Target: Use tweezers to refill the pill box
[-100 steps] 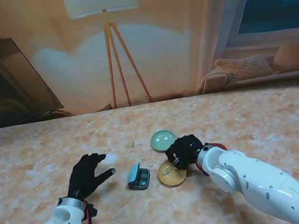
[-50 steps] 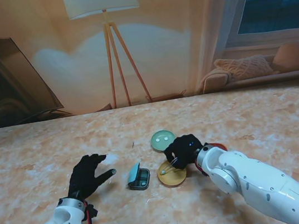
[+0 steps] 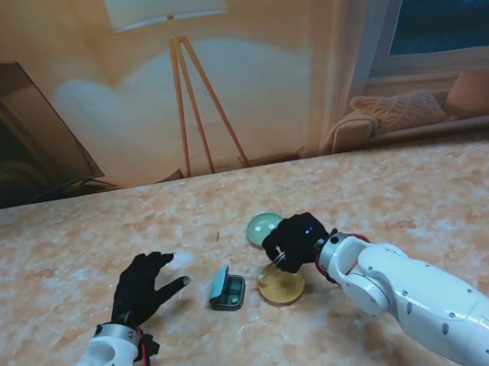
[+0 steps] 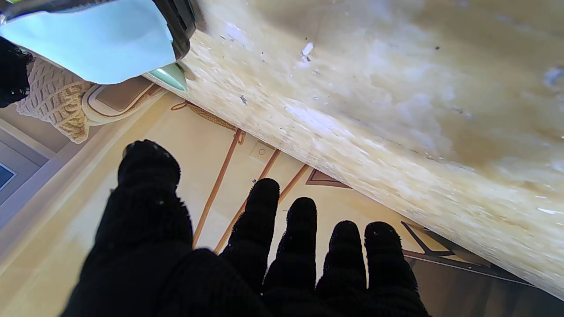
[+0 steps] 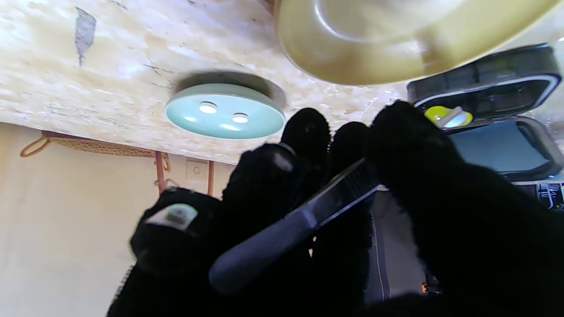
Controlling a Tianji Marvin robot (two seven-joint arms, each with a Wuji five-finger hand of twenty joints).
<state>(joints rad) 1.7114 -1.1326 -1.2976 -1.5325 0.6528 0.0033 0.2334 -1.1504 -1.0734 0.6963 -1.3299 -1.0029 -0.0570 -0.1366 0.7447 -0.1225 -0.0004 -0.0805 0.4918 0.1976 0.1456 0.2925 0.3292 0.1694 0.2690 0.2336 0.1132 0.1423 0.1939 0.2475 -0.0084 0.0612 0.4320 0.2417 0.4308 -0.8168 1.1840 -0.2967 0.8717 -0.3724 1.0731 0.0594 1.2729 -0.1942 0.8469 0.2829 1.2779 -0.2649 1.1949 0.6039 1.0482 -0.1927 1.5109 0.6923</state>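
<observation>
pill box (image 3: 227,290) lid up; right hand (image 3: 296,241) pinching tweezers (image 5: 293,226); left hand (image 3: 143,287) spread

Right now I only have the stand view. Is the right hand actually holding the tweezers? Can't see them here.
Observer: Yes. The right wrist view shows the right hand closed on the tweezers, with the dark handle lying across the fingers.
Operator: Anything in the green dish?
Observer: Two white pills lie in the green dish.
Operator: Pill box loaded?
Observer: The pill box is open, and a yellow piece is held in the tweezers' tips. I cannot tell whether anything sits in a compartment.
</observation>
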